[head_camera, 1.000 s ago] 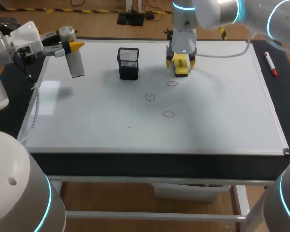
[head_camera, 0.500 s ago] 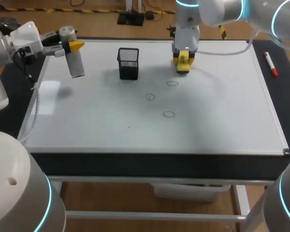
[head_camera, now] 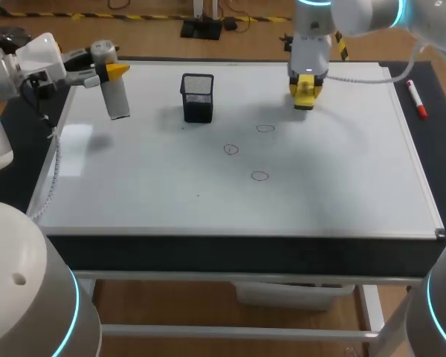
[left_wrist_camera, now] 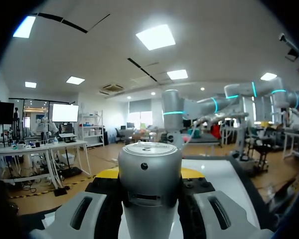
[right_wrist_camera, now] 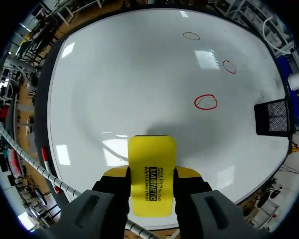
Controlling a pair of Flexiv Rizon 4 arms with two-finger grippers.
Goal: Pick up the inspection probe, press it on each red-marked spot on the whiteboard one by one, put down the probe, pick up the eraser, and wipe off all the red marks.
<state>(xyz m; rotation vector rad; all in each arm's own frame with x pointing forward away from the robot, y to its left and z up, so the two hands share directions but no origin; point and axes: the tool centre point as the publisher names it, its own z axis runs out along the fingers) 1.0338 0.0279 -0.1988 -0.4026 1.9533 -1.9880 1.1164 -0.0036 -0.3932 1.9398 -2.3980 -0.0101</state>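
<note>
Eraser (head_camera: 303, 91) is clamped in my right gripper (right_wrist_camera: 152, 174), free end toward the whiteboard (head_camera: 342, 186) at one o'clock, ready for wiping, I judge. The nearest red mark (head_camera: 264, 128) lies at its seven. My left gripper (head_camera: 108, 73) grips the probe (head_camera: 114, 93) at ten o'clock, out of the way.

In the left wrist view the probe (left_wrist_camera: 149, 164) covers the left gripper's (left_wrist_camera: 150, 174) tips but for a yellow sliver at each side, and its lower end runs off the picture. In the head view the right gripper (head_camera: 305, 88) hides only part of the eraser (head_camera: 303, 100). The marks (head_camera: 260, 176) are too faint there to tell their colour. The cup's (head_camera: 198, 97) inside cannot be made out.
</note>
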